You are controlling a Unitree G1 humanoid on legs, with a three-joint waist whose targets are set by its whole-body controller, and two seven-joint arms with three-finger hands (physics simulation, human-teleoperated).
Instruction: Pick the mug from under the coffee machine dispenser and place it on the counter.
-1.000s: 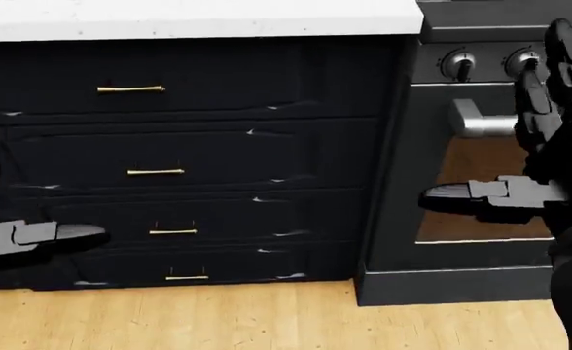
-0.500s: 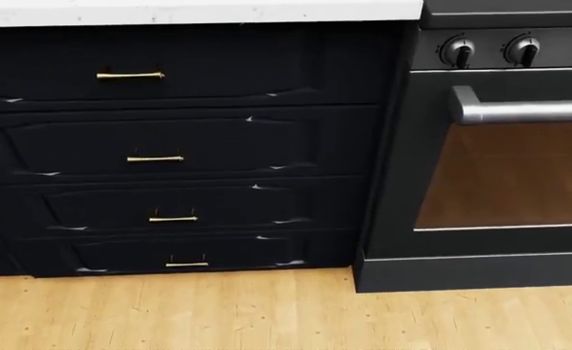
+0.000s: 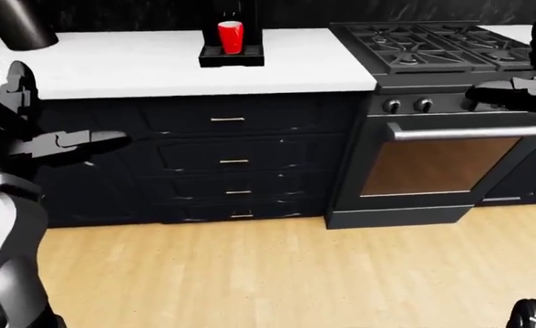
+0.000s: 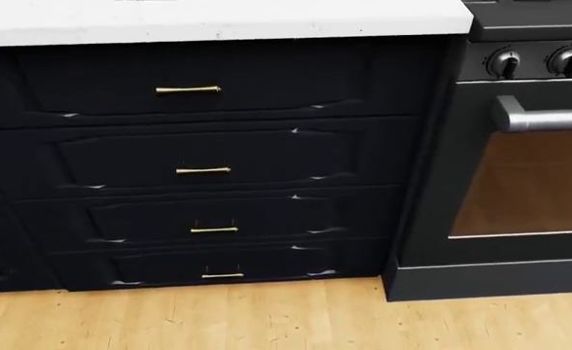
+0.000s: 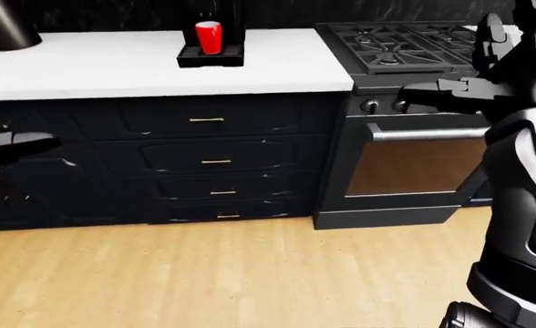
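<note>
The red mug [image 3: 230, 35] stands upright on the black drip tray of the coffee machine [image 3: 231, 56], at the top of the white counter [image 3: 159, 68] in the left-eye view. My left hand [image 3: 94, 140] is open and empty, held out at drawer height, far below and left of the mug. My right hand [image 5: 432, 92] is open and empty, held in front of the oven knobs, well right of the mug. The head view shows neither hand nor the mug.
Dark drawers with gold handles [image 4: 187, 90] fill the space under the counter. A black oven [image 4: 539, 182] with a gas hob [image 3: 432, 44] stands to the right. A dark rounded object [image 5: 8, 27] sits at the counter's top left. The floor [image 3: 268, 273] is light wood.
The head view has shifted, so the drawers and oven now sit further right and lower. Both hands showed in it a second ago and are now out of it.
</note>
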